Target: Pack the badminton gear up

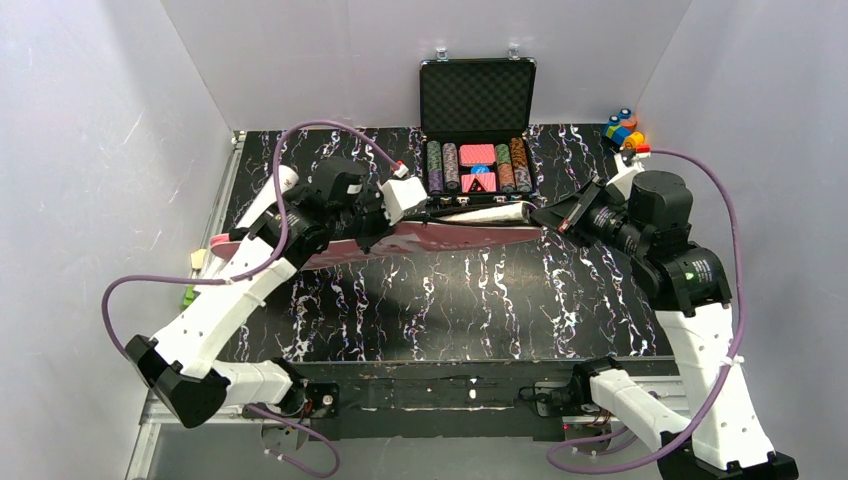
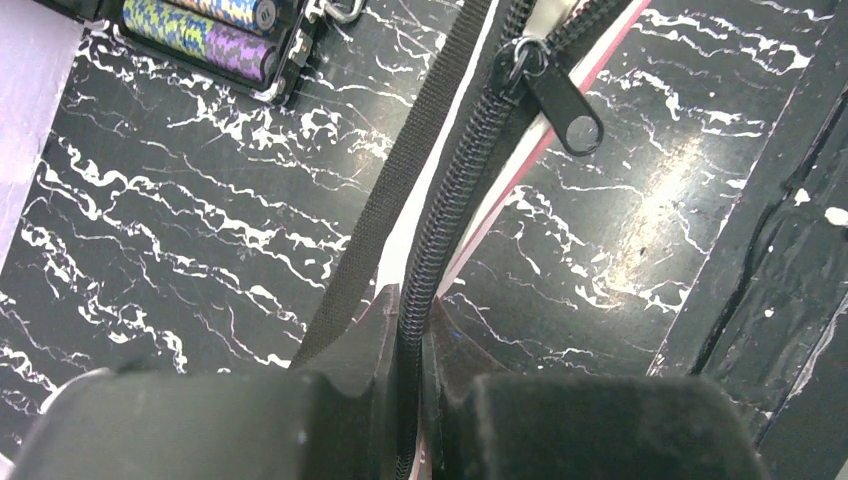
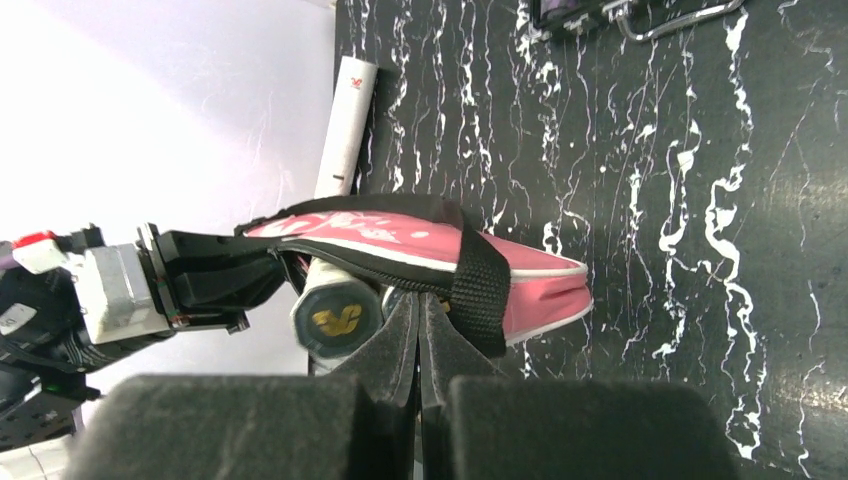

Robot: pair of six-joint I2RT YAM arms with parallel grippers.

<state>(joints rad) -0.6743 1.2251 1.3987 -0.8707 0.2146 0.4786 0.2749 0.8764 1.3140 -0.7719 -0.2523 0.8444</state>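
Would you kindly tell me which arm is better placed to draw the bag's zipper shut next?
Left, probably. The left gripper is shut on the zipper, with the zipper pull just ahead. The right gripper pinches the bag at its strap end, suited to steadying it.

Left hand (image 2: 408, 335) pinched closed; right hand (image 3: 418, 322) likewise, facing it.

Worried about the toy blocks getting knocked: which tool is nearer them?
Right. The right tool holds the end of the pink bag, down-left of the toy blocks in the top view; the left tool holds it farther left, beyond the chip case.
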